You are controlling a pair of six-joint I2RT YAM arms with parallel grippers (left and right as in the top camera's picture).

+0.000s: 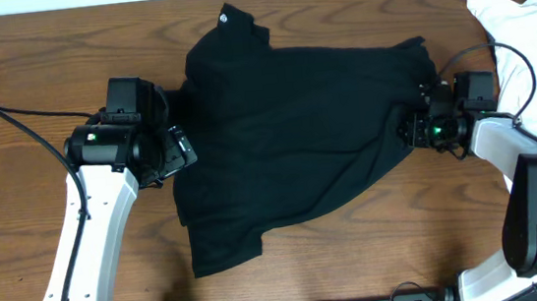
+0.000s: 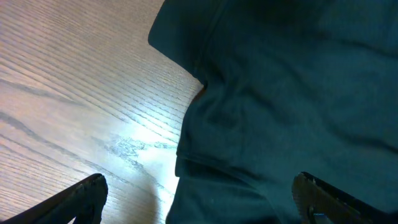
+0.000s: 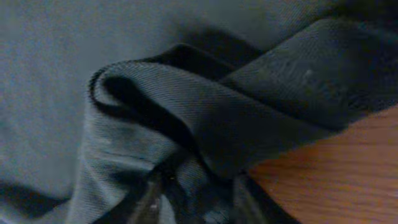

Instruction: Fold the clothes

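Note:
A black shirt (image 1: 296, 128) lies spread across the middle of the wooden table, its collar at the back. My left gripper (image 1: 178, 151) is open at the shirt's left edge; in the left wrist view its fingers (image 2: 199, 198) straddle the hem of the dark cloth (image 2: 280, 93), one over wood, one over cloth. My right gripper (image 1: 412, 127) is closing on a bunched fold at the shirt's right edge; in the right wrist view the fingers (image 3: 196, 196) straddle the gathered cloth (image 3: 186, 106).
A white garment (image 1: 529, 36) lies at the table's back right corner, beside the right arm. A black cable (image 1: 34, 129) runs across the table to the left arm. Bare wood (image 1: 23, 65) shows left of the shirt.

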